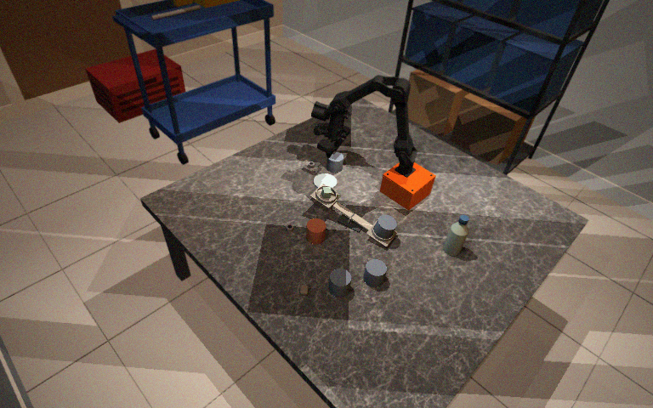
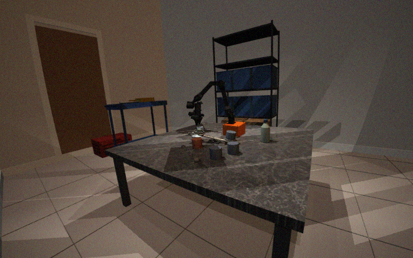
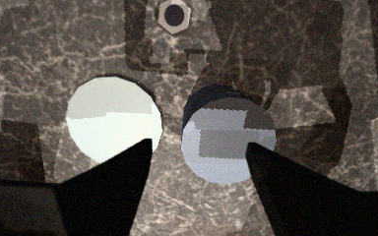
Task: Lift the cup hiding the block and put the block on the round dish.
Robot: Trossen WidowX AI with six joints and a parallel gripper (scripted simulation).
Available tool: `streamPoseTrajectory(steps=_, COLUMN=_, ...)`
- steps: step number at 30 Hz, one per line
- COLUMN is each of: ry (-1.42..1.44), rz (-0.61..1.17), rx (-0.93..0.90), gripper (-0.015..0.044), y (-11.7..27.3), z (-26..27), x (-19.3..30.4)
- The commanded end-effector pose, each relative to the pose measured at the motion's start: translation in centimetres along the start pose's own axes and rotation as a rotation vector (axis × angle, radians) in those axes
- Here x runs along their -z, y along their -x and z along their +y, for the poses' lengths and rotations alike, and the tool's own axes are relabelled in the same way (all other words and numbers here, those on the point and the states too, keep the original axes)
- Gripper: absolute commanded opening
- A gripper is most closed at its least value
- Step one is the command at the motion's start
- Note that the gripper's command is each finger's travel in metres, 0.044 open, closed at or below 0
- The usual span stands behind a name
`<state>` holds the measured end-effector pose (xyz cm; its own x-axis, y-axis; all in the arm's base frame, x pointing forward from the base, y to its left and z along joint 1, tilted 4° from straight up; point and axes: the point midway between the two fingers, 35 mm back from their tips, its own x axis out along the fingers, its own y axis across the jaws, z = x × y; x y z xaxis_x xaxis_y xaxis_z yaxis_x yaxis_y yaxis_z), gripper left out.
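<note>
The lifted grey cup (image 1: 336, 161) (image 3: 226, 143) stands on the table behind the round white dish (image 1: 325, 179) (image 3: 110, 118), apart from it. My gripper (image 1: 326, 151) (image 2: 197, 123) is open and empty above this cup; in the wrist view one fingertip overlaps the cup and the other overlaps the edge of the dish. The small pale green block (image 1: 326, 192) lies uncovered in the ring at the dish-side end of the balance (image 1: 345, 211). The other grey cup (image 1: 384, 227) (image 2: 230, 135) stands on the balance's opposite end. The dish has nothing on it.
An orange base box (image 1: 407, 185) (image 2: 234, 128) carries the arm. A red cup (image 1: 315, 231), two more grey cups (image 1: 339, 282) (image 1: 375, 273), a bottle (image 1: 456, 238) and a small tan piece (image 1: 303, 289) stand around the balance. A hex nut (image 3: 174, 16) lies near the dish.
</note>
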<state>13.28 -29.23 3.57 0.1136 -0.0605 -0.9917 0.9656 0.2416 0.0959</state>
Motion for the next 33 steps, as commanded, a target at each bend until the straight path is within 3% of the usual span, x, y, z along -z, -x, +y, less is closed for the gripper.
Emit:
streamPoseTrajectory(steps=1, ry=0.076, rz=-0.022, rx=-0.011, gripper=0.0260, y=0.5, z=1.3, x=-0.5)
streamPoseTrajectory(steps=33, ry=1.165, rz=0.003, rx=-0.036, gripper=0.0260, y=2.5, z=13.1, x=2.5)
